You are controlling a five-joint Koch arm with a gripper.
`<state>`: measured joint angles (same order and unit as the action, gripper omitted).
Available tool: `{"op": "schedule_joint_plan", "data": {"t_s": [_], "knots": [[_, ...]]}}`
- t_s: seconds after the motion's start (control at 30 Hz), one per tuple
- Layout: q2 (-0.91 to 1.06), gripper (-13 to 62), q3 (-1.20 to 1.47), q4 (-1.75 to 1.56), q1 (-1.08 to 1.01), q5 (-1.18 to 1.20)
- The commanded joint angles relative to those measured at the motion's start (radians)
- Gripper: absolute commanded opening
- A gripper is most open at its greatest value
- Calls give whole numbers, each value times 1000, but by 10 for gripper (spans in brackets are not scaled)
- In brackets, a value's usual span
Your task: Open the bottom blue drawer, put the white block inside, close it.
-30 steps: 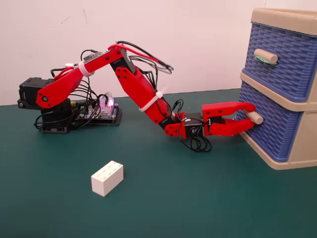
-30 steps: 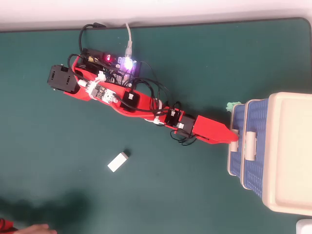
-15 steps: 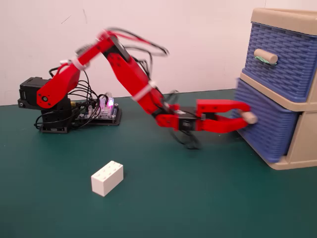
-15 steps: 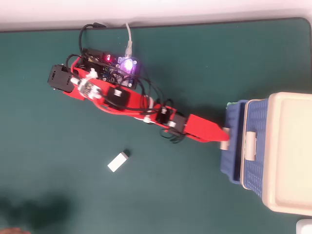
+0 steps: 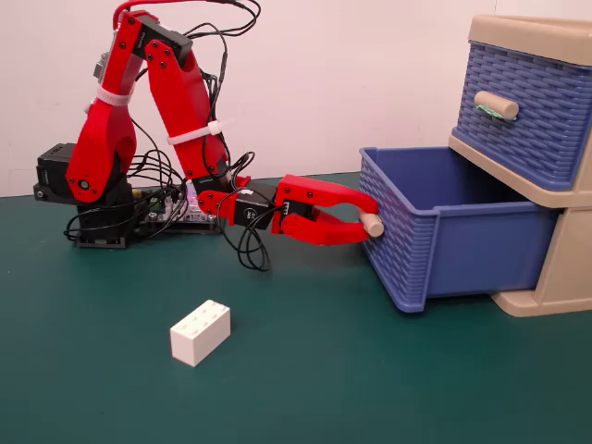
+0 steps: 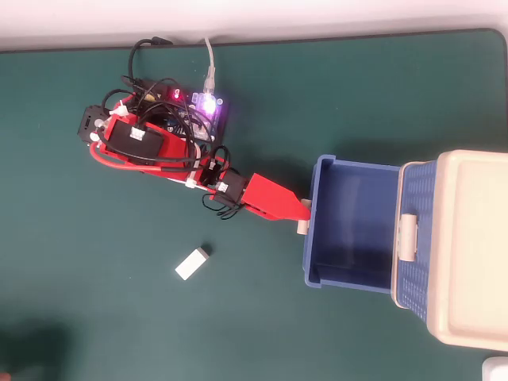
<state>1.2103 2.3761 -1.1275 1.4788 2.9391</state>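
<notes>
The bottom blue drawer [image 5: 444,236] [image 6: 349,222] stands pulled far out of the beige cabinet [image 5: 555,268] [image 6: 468,246], its inside bare. My red gripper [image 5: 366,222] [image 6: 302,220] is shut on the drawer's beige handle [image 5: 372,225] [image 6: 302,226], one finger above it and one below. The white block [image 5: 200,332] [image 6: 192,263] lies on the green mat, well to the left of the drawer in the fixed view and apart from the gripper.
The top blue drawer [image 5: 523,102] is closed, with a green smear on its handle. My arm's base and a lit circuit board [image 5: 190,208] [image 6: 198,107] sit at the back left. The mat's far edge [image 6: 317,36] meets a white wall.
The gripper has drawn back to the left with the handle in it, and the bottom drawer has slid from nearly closed to wide open. The arm has folded upward. The block has not moved.
</notes>
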Motion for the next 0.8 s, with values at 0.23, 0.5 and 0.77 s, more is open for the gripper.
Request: {"op": "schedule_joint_plan", "data": {"t_s": [0.23,0.5,0.77], "knots": [[100,350,98,-129,-38,18],[647,346,440,238,-206,15],[1127,343,-75,1758,-434,6]]}}
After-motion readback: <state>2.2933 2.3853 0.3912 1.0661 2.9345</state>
